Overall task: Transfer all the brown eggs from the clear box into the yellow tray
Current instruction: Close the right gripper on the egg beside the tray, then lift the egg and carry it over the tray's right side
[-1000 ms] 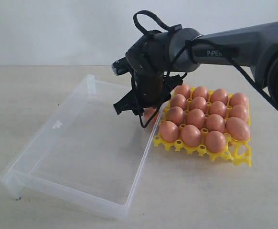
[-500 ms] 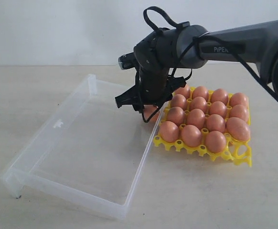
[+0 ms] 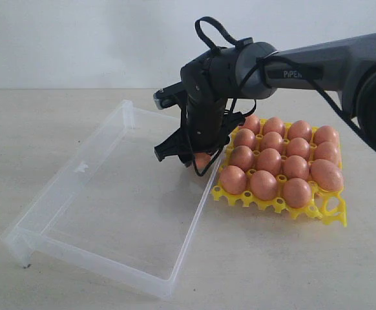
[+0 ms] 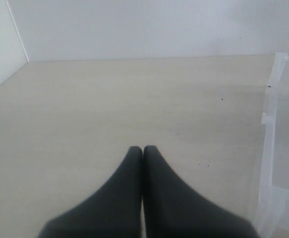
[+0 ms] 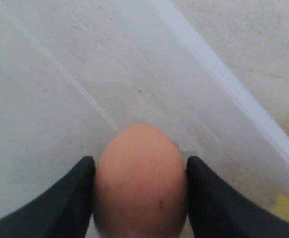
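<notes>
Pincer work on the right arm: the right pincer (image 5: 139,166) is clamped on one brown egg (image 5: 139,186), a finger (image 5: 70,198) pressed to each side. It holds the egg over the clear box (image 3: 78,258), close to the wall that faces the yellow tray (image 3: 330,212) — whether the egg touches the box floor I cannot tell. The other eggs (image 3: 269,161) sit in the tray's cups. The left pincer (image 4: 143,151) is clenched on nothing — well above the bare desk (image 4: 85,109) beside the box.
</notes>
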Robot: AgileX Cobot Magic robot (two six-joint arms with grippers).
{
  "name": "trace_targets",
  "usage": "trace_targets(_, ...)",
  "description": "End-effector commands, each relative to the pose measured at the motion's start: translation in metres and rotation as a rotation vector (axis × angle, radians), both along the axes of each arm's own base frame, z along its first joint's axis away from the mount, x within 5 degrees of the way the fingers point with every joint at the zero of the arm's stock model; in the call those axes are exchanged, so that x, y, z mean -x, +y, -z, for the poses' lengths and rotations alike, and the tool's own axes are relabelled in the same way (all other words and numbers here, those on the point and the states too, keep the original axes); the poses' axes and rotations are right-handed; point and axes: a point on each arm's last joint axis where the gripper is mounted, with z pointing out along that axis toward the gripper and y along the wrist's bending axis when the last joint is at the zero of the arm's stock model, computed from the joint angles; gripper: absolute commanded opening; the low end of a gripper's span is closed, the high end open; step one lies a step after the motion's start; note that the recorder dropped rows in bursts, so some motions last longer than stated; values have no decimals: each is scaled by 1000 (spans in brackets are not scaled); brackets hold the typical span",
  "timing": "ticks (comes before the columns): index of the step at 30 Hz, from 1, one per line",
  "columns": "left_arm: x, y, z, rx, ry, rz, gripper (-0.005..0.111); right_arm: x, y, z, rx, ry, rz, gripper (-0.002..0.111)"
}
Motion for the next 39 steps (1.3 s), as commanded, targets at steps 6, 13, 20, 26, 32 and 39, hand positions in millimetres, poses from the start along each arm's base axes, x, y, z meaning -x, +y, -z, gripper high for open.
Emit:
trace_targets(6,0,0,-1,-6,-1,4,-4,-2,-5,9,-7,28,82,0)
trace_targets(13,0,0,-1,-6,-1,4,-4,-4,2,-13,-96,-44,74,0)
trace_targets(20,0,0,-1,-6,-1,4,-4,2,23,-50,-236,-183,22,0)
trace_targets(26,0,0,-1,-6,-1,4,-4,17,47,-69,-325,-232,-39,0)
trace_targets(32,0,0,-1,-6,-1,4,-4,20,55,-78,-357,-290,-86,0)
trace_targets(39,0,0,-1,-6,-1,4,-4,51,33,-101,-515,-487,-159,0)
